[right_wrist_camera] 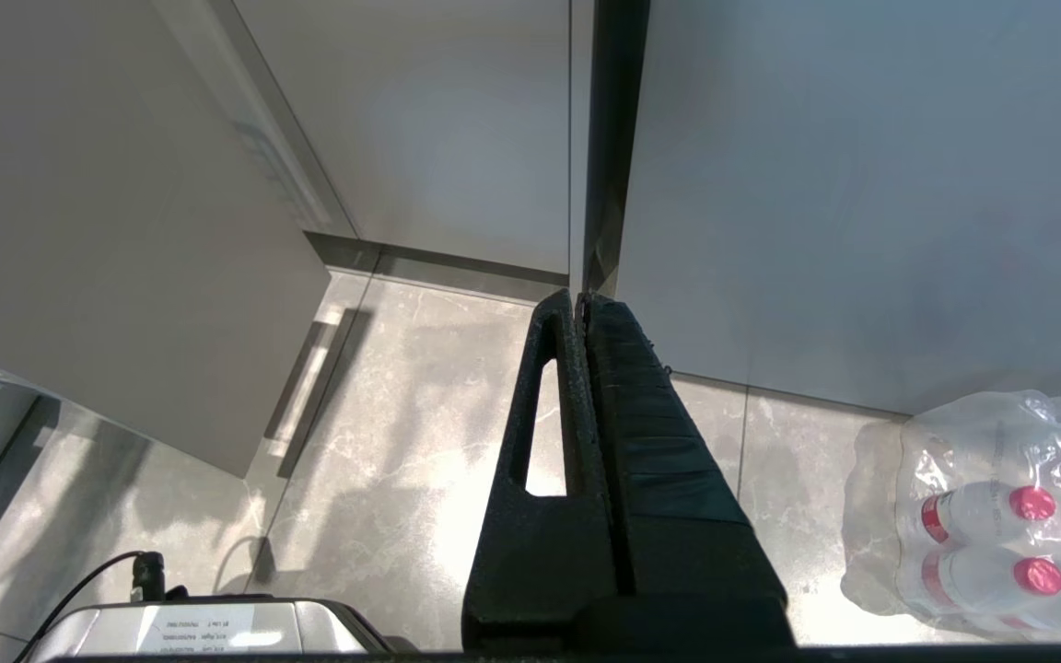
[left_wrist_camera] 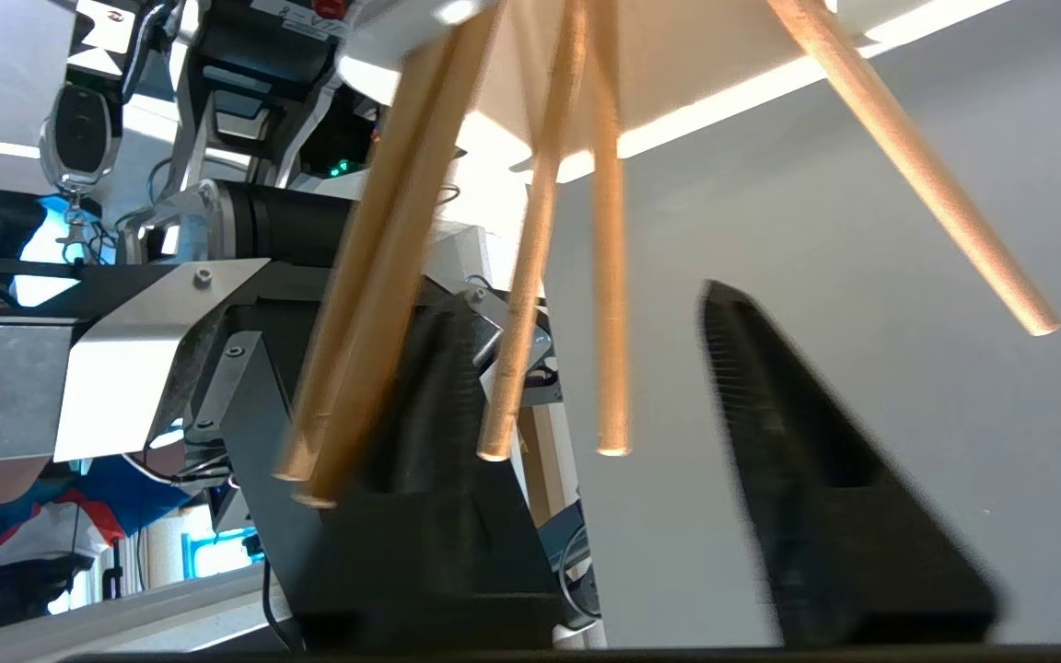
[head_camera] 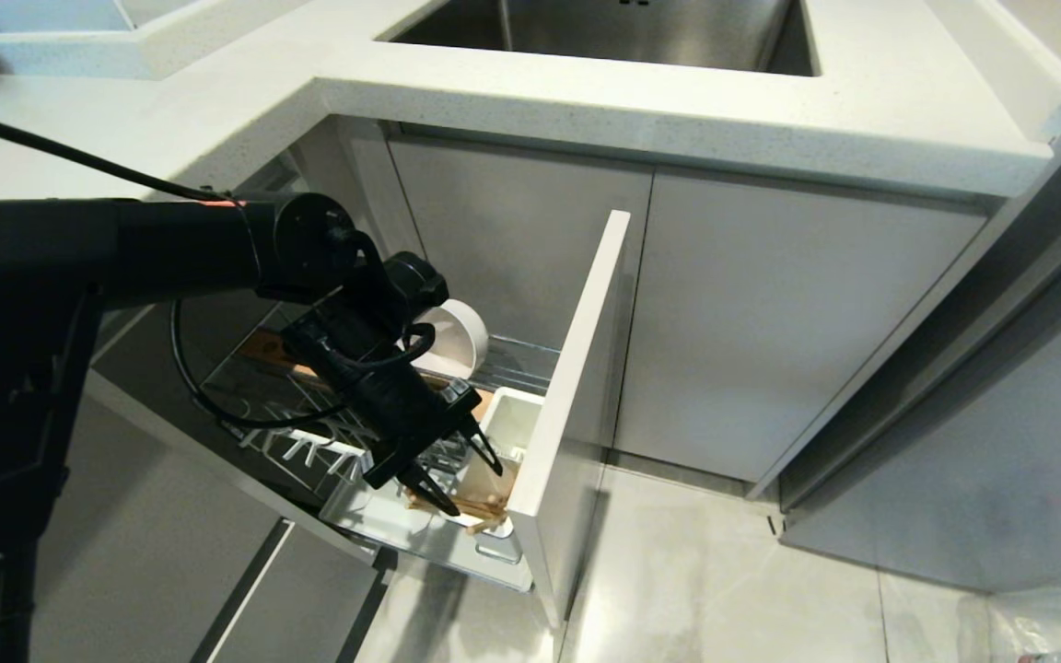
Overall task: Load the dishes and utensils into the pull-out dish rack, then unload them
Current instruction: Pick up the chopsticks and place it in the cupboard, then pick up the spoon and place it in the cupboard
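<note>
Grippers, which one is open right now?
The left gripper, fingers spread at the chopsticks in the utensil cup; the right gripper has fingers pressed together above the floor.

Kitchen corner. White speckled countertop (head_camera: 586, 101) with steel sink (head_camera: 623, 32) set in. Pale grey cabinet doors (head_camera: 770, 313) below, flat, no handles visible. Floor (head_camera: 724, 571) is glossy grey marble-look tile, reflecting light. Tall grey panel (head_camera: 982, 442) at right. Shrink-wrapped pack of bottles (right_wrist_camera: 991, 516), red caps, on the floor by that panel. Lighting bright, even.
</note>
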Controlling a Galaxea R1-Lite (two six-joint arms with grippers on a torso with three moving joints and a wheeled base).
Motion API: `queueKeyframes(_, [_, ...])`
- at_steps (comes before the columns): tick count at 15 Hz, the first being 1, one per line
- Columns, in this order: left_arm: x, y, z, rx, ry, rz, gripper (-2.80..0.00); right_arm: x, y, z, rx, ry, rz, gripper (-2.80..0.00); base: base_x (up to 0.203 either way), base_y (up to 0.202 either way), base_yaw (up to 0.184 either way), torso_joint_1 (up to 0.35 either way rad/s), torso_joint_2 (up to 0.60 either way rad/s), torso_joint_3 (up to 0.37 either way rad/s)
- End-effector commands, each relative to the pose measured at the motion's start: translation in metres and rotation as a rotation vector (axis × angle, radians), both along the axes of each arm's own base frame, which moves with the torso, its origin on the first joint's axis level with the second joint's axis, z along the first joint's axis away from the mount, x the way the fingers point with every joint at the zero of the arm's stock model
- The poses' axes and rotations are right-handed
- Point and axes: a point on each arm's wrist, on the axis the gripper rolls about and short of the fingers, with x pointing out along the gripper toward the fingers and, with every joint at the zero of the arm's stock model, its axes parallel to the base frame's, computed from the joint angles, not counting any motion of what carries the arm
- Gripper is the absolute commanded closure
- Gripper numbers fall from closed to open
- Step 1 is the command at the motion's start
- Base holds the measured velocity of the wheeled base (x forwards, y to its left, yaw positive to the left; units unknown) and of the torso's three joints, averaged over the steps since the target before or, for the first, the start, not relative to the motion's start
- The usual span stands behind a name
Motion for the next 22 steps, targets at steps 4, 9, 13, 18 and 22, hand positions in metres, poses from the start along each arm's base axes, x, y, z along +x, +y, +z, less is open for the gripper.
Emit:
queueKeyframes(4, [-0.007,0.003,0.011,-0.006,-0.024,0.006,-2.8,0.0,0.0,0.0,0.001,0.001,0.0,0.0,0.0,0.0,0.0,0.0,0.0,0.0])
queueKeyframes(9, [-0.029,0.013,0.049,-0.036,-0.148,0.013,-2.8,0.0,0.0,0.0,0.001,0.001,0.0,0.0,0.0,0.0,0.0,0.0,0.0,0.0])
queueKeyframes(13, [-0.056,0.024,0.084,-0.081,-0.256,0.009,0.0,0.0,0.0,0.0,0.001,0.001,0.0,0.0,0.0,0.0,0.0,0.0,0.0,0.0])
queueKeyframes(18, [-0.098,0.04,0.124,-0.127,-0.404,0.007,0.0,0.0,0.0,0.0,0.001,0.001,0.0,0.0,0.0,0.0,0.0,0.0,0.0,0.0])
queueKeyframes(22, [-0.139,0.055,0.153,-0.092,-0.58,0.007,0.0,0.0,0.0,0.0,0.001,0.001,0.0,0.0,0.0,0.0,0.0,0.0,0.0,0.0])
